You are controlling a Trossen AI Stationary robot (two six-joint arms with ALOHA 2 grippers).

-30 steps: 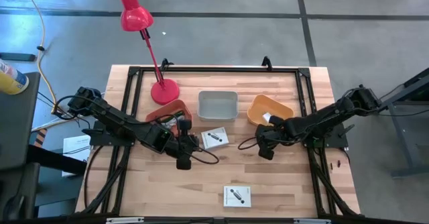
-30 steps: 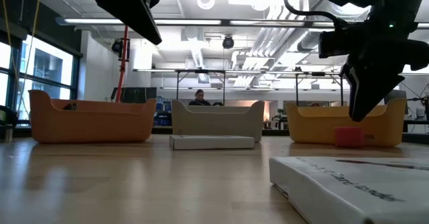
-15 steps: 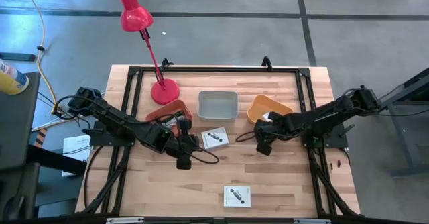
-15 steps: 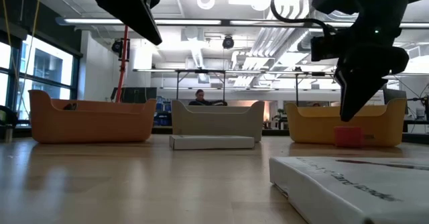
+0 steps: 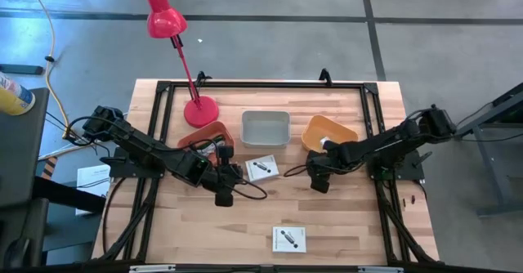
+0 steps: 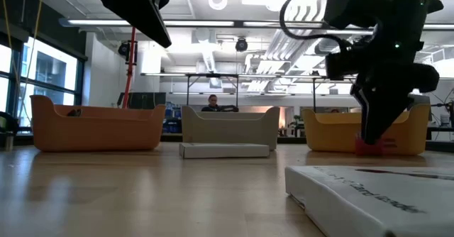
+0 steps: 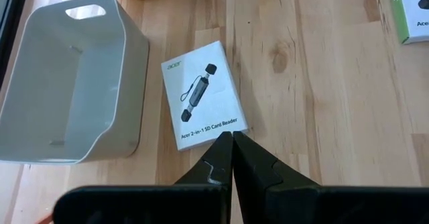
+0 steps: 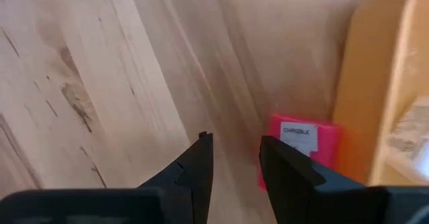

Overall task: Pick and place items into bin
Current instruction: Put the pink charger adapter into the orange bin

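Right gripper [image 5: 320,180] sits right of frame centre in the high view, low over the wooden table [image 5: 343,224], just in front of the yellow-orange bin [image 5: 328,132]. Its fingers [image 8: 288,177] are spread a little with nothing between them; the right wrist view shows bare wood in the gap. A small pink block with a white label [image 8: 298,147] lies on the table touching the bin's wall, just beside one fingertip, not gripped. In the low view the same block [image 6: 370,146] shows at the right, below the gripper.

Left gripper [image 5: 222,193] hangs left of centre in the high view, fingers [image 7: 251,163] pressed together, empty. Just ahead of the tips lies a white card-reader packet [image 7: 203,94], flat on the wood beside the grey bin [image 7: 40,117].

A second white packet [image 5: 288,239] lies at lower centre, well apart from both grippers. Red-orange bin [image 5: 202,134] sits left of the grey one. Red desk lamp [image 5: 167,20] stands at upper left.
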